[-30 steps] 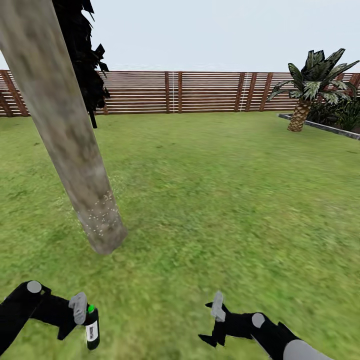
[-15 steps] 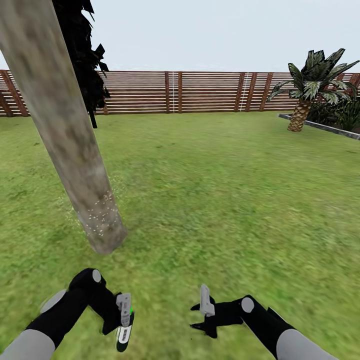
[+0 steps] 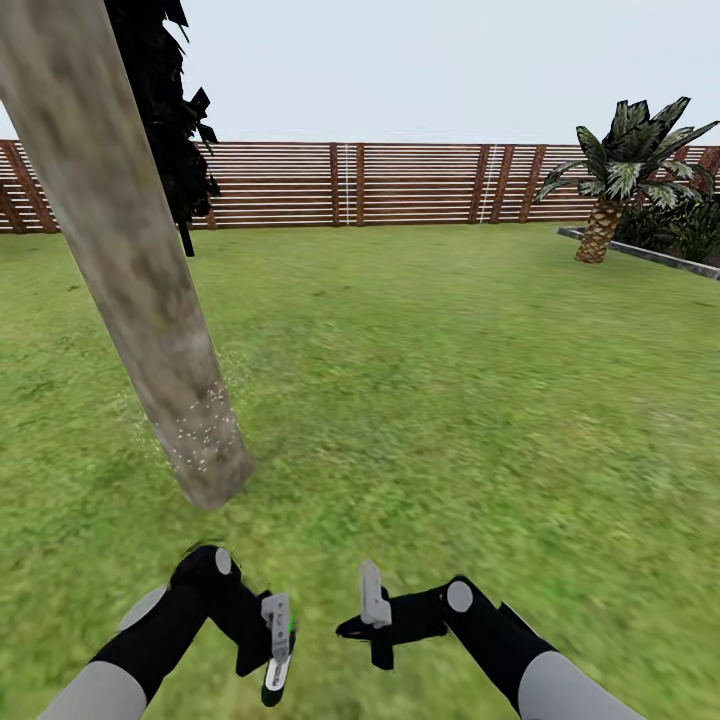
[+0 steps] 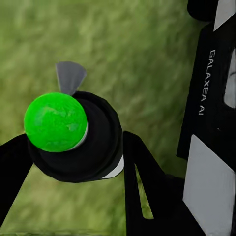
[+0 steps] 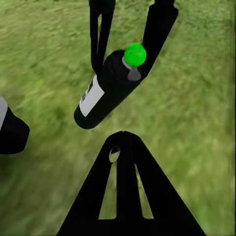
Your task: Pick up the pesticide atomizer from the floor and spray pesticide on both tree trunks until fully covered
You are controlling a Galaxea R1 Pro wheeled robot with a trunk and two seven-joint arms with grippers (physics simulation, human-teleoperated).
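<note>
Roughly at 10 o'clock in the head view, tree trunk (image 3: 130,270) leans across the frame, grey-brown, bare. Whitish pesticide (image 3: 200,425) specks dot its lower end, some scattered on the lawn (image 3: 450,380) just beside it. Dark cypress-like tree (image 3: 170,110) stands behind the trunk at 11 o'clock. Brown slatted fence (image 3: 400,185) runs along the back at 12 o'clock.

Left gripper (image 3: 272,640) at 7 o'clock, low in the frame, pinching the pesticide atomizer (image 3: 276,665) between its fingers; bottle hangs tilted, base down. Left wrist view: atomizer (image 4: 73,135) seen from the top, green cap, grey nozzle, black body wedged between the black fingers (image 4: 142,172). Right wrist view shows the same bottle (image 5: 110,91) with a white label, held between two fingers (image 5: 101,29) of the left gripper, grass under it.

Right gripper (image 3: 372,612) at 6 o'clock, near the left gripper but apart from it, nothing in it. It's pressed together; the right wrist view shows both fingers forming a triangle pointing toward the bottle.

Short palm (image 3: 620,170) at 2 o'clock beside a grey stone border (image 3: 640,250).
</note>
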